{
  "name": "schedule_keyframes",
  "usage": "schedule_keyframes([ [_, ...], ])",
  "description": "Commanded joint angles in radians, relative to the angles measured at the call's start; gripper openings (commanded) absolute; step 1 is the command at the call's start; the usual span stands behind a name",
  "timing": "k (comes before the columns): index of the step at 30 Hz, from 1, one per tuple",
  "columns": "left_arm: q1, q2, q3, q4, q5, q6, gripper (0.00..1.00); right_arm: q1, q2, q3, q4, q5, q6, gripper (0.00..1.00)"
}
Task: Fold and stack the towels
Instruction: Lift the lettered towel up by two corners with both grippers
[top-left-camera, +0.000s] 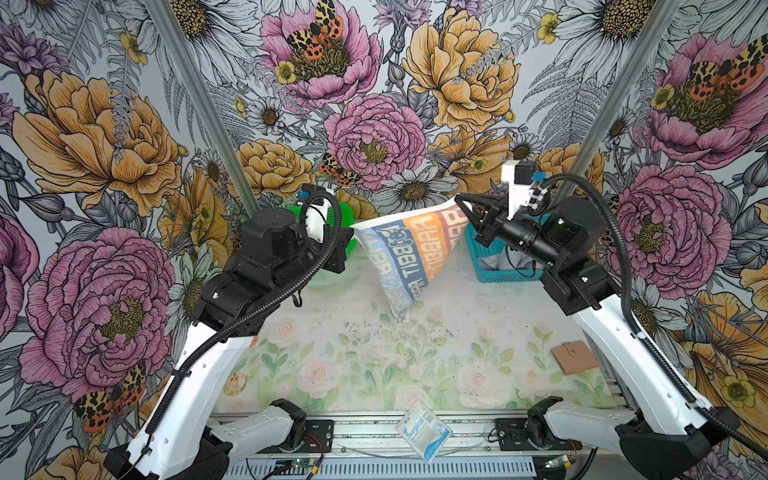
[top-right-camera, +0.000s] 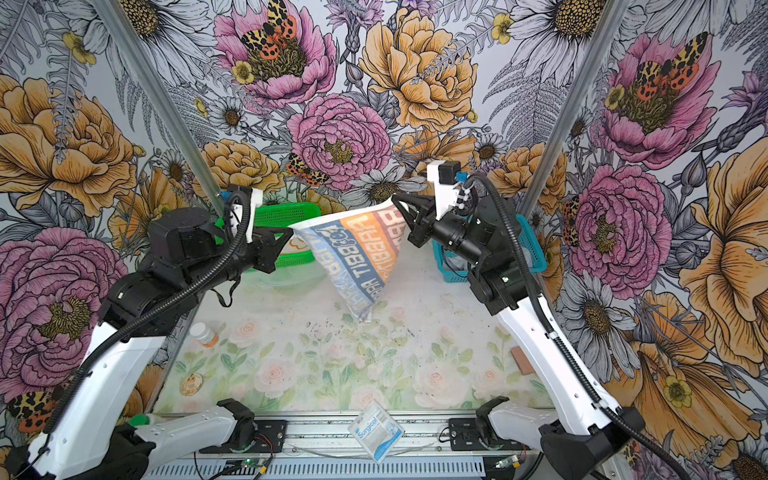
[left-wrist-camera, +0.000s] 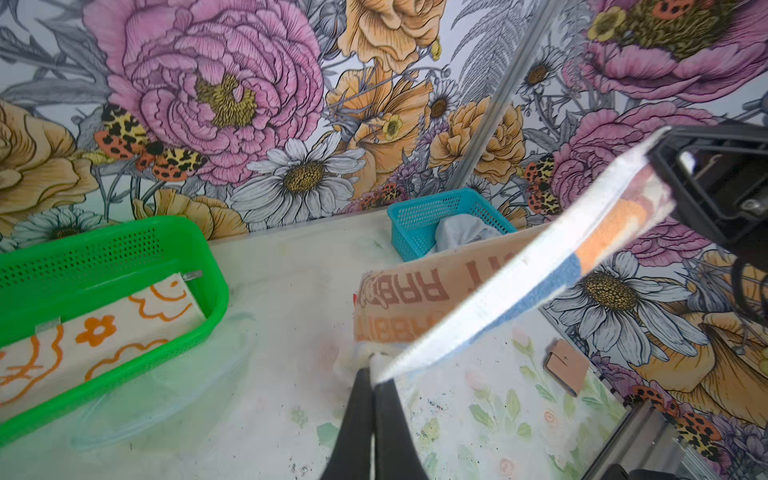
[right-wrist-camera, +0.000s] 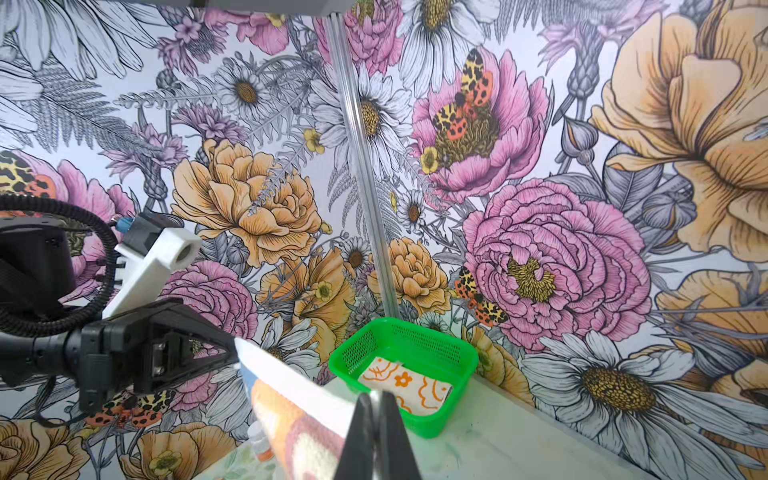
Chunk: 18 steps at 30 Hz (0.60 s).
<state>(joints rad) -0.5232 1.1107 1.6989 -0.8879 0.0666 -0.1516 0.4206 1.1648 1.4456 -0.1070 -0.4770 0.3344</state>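
Three towels: one RABBIT towel (top-left-camera: 409, 253) in the middle, one flower towel (left-wrist-camera: 95, 332) far left, one grey towel (left-wrist-camera: 461, 232) far right. Two baskets: one green basket (left-wrist-camera: 104, 253) far left, one blue basket (left-wrist-camera: 428, 212) far right. Two grippers: left gripper (top-right-camera: 291, 233), right gripper (top-left-camera: 461, 203). One Surgical packet (top-left-camera: 424, 430) near. One brown card (top-left-camera: 573, 356) right. One small bottle (top-right-camera: 204, 333) and one round disc (top-right-camera: 191, 383) left.

**Odds and ends on the flowered worktop**

A green basket (top-right-camera: 286, 214) stands far left on the worktop (top-left-camera: 374, 365), a teal basket (top-left-camera: 507, 275) far right. A brown card (top-left-camera: 573, 356) lies right, a small bottle (top-right-camera: 203, 334) left, and a "Surgical" packet (top-left-camera: 423, 430) on the near rail.
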Motion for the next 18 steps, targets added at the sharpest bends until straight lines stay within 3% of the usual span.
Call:
schedule_keyframes([
  [1,-0.034,-0.029,0.096,-0.023,-0.066,0.070,0.00,-0.003,-0.056,-0.013,0.054,0.053,0.033,0.00],
  [8,-0.087,-0.065,0.176,-0.021,-0.075,0.075,0.00,-0.003,-0.150,-0.045,0.043,0.064,0.052,0.00],
  [18,-0.114,-0.093,0.002,-0.004,-0.216,0.070,0.00,-0.007,-0.182,-0.196,0.061,0.141,-0.012,0.00],
])
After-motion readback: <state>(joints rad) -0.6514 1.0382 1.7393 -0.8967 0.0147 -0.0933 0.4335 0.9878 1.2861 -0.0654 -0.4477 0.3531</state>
